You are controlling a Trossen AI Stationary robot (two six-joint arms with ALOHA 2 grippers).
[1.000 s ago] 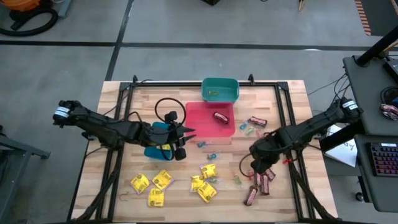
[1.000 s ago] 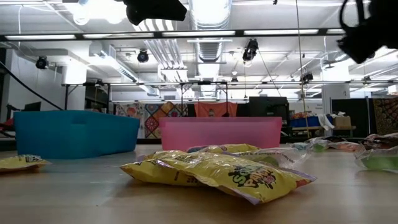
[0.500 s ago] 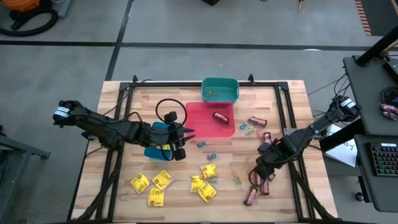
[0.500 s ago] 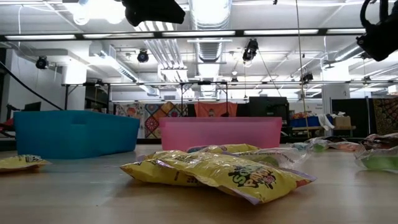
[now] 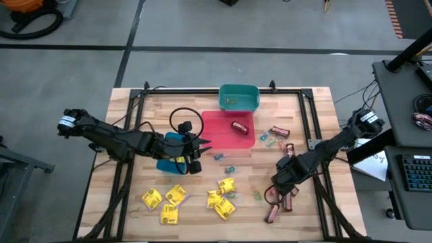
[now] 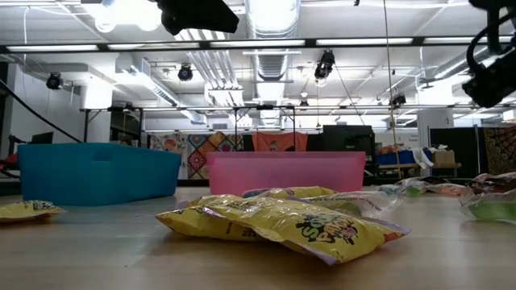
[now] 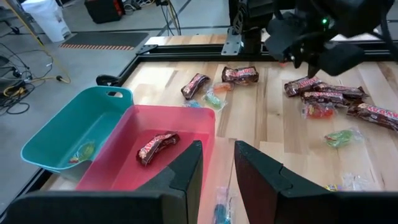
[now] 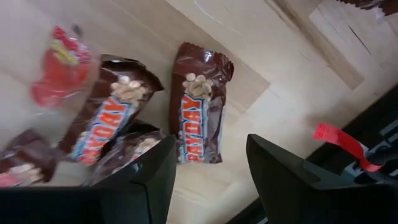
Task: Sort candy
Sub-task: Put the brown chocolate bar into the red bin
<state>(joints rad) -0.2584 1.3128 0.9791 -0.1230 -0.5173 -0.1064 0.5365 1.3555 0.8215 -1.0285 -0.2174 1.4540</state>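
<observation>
Two brown bars (image 8: 198, 102) lie side by side on the worktop (image 5: 317, 115) just ahead of the right jaws (image 8: 208, 171), which stand wide apart and hold nothing, with a red sweet (image 8: 62, 65) beside the bars. Over by the blue bin (image 5: 169, 152), the left jaws (image 7: 217, 171) hang narrow and empty; ahead of them one bar (image 7: 157, 147) lies in the red bin (image 7: 134, 134).
</observation>
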